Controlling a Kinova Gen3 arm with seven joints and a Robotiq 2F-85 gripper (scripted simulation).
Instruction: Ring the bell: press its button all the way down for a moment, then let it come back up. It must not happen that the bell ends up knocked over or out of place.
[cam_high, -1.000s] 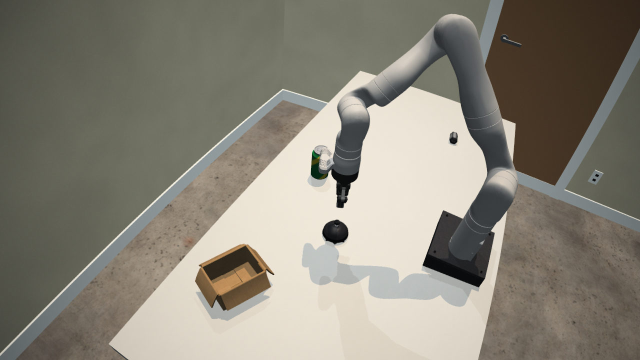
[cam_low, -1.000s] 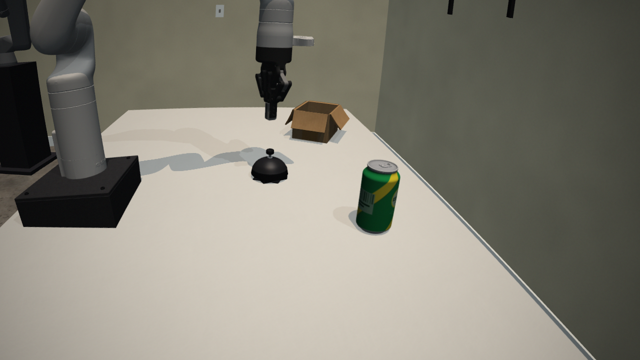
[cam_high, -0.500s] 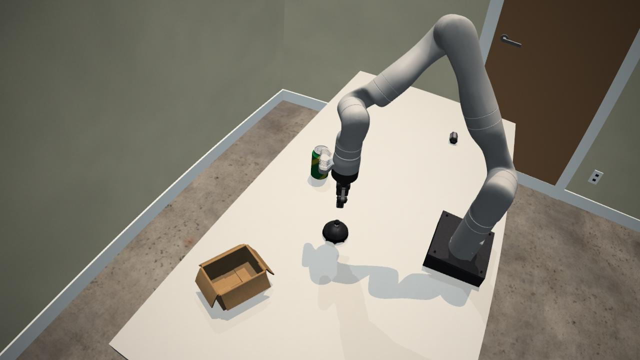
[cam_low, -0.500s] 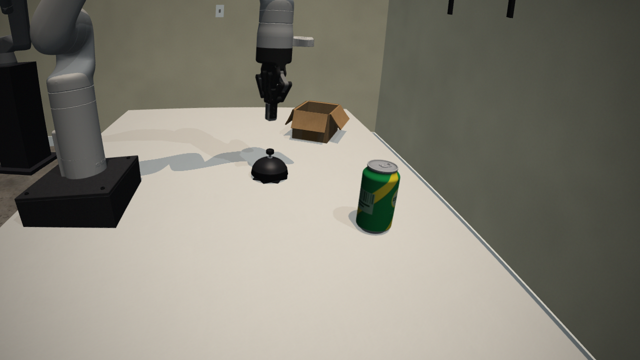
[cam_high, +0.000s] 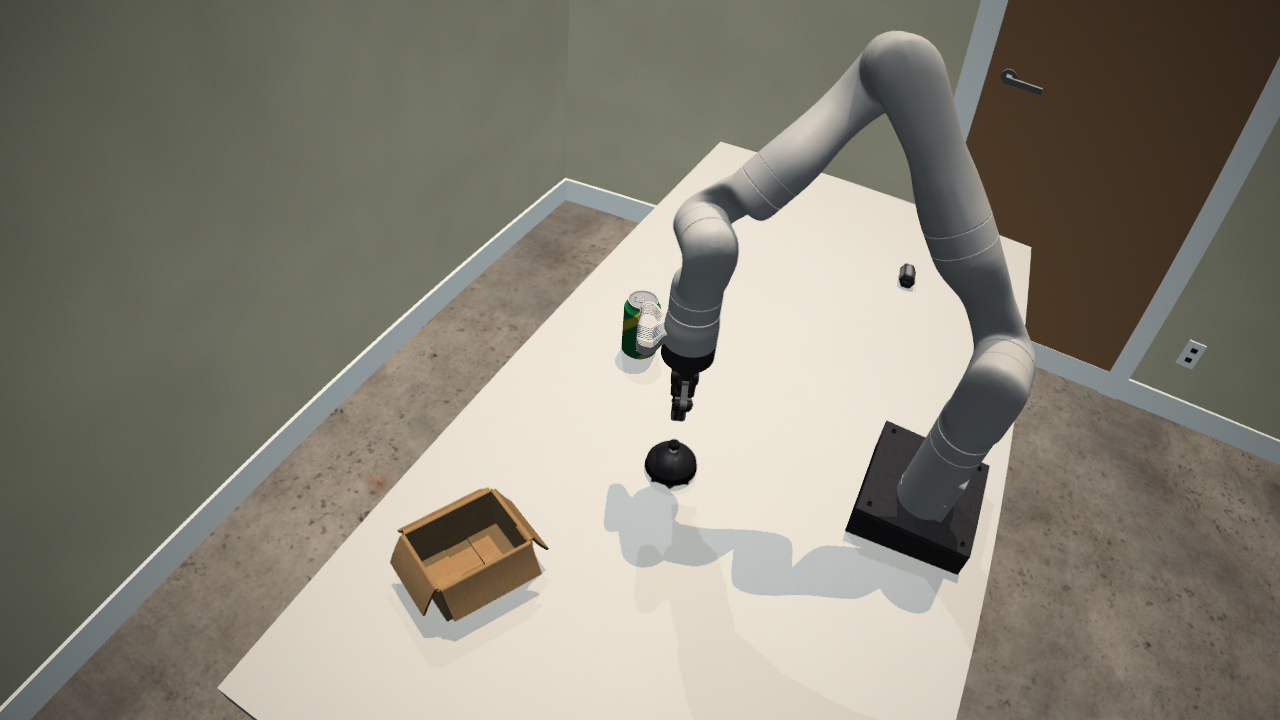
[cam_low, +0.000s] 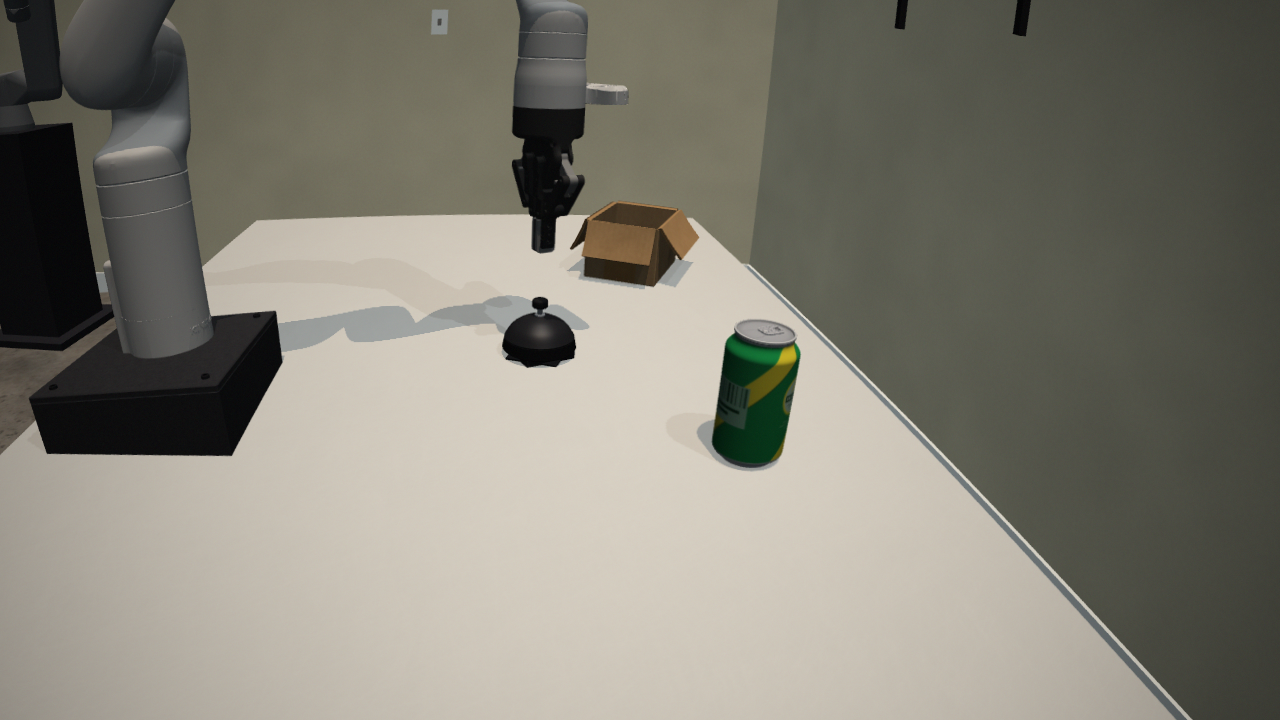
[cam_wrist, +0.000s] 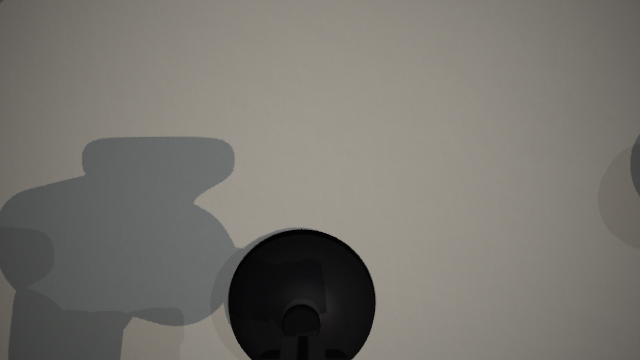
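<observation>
Exterior view puts the bell (cam_low: 537, 340) near the middle of the table (cam_low: 447, 537), a black dome with its button (cam_low: 539, 305) standing up on a short stem, seemingly not pressed. Directly above it, with a clear gap of air between, hangs the gripper (cam_low: 543, 240), pointing straight down; its fingers are together and hold nothing, which suits poking the button with the closed tips. Wrist view looks down on the dome (cam_wrist: 301, 295) at the bottom centre of the frame, the button (cam_wrist: 300, 320) a small round knob close to the lower edge, so the tips seem roughly lined up over it. Judging by this, nothing of the ringing shows as done: the descent, the full press, the brief hold and the release all appear to remain. Right of the bell and nearer the camera stands a green can (cam_low: 756, 394), well apart. Far behind, an open box (cam_low: 633, 241) sits near the table's far edge. Left, the arm's base (cam_low: 80, 420) rests on the table. Top view also shows a small dark object (cam_high: 906, 274) away from everything.
</observation>
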